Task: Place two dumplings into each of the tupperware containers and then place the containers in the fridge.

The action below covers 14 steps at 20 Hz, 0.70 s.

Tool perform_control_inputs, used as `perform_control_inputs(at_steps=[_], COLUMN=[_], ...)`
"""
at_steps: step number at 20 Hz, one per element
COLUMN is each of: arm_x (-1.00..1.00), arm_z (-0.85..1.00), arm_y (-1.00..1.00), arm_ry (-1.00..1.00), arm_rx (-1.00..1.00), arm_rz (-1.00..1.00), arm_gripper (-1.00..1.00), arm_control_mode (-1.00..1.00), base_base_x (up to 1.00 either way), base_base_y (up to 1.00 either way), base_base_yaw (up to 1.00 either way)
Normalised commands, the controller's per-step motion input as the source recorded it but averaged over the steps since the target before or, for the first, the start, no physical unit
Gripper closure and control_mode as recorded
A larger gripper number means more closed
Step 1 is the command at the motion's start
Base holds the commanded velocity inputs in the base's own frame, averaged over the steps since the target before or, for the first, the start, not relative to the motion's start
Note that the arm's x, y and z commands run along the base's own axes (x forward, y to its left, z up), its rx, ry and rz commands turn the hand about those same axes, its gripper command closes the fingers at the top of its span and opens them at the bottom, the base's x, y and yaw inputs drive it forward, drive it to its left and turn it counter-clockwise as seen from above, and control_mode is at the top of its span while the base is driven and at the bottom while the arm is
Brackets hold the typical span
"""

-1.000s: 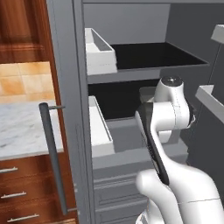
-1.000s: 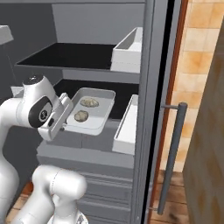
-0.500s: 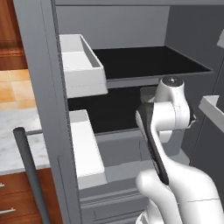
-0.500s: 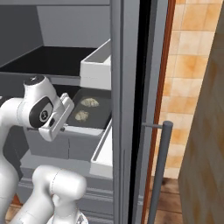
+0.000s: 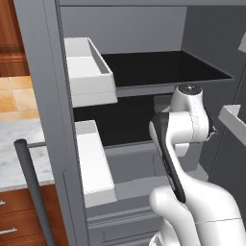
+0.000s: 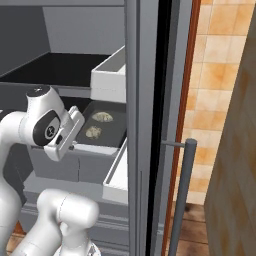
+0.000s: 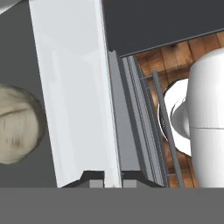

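**A:** Where is the end effector, and what is it doing?

**B:** The end effector (image 7: 106, 183) reaches into the open fridge (image 6: 145, 100). Its fingers are pinched tight on the pale rim of a tupperware container (image 6: 112, 136), which sits on a lower black shelf.

**A:** And the dumplings?

**B:** Two dumplings (image 6: 102, 116) lie side by side inside that container, near each other but apart. In the hand view, one of them (image 7: 17, 124) lies just left of the gripped rim.

**A:** What else is in the fridge?

**B:** White bins (image 5: 89, 69) hang on the door at the left. A dark bar handle (image 6: 182, 195) stands at the right.
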Motion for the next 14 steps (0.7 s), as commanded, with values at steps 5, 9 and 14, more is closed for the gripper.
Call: perform_control_inputs(at_steps=[5,9,14], arm_x=[-0.09,-0.44,-0.35], arm_z=[0.36,0.6,0.65], arm_y=[0.0,0.0,0.0], arm_ry=[-0.04,-0.11,-0.15], arm_rx=[0.0,-0.01,0.0], arm_rz=[0.0,0.0,0.0], arm_gripper=[1.0,1.0,1.0], arm_control_mode=[-1.0,-1.0,-1.0], base_base_x=[0.0,0.0,0.0], base_base_y=[0.0,0.0,0.0], base_base_yaw=[0.0,0.0,0.0])
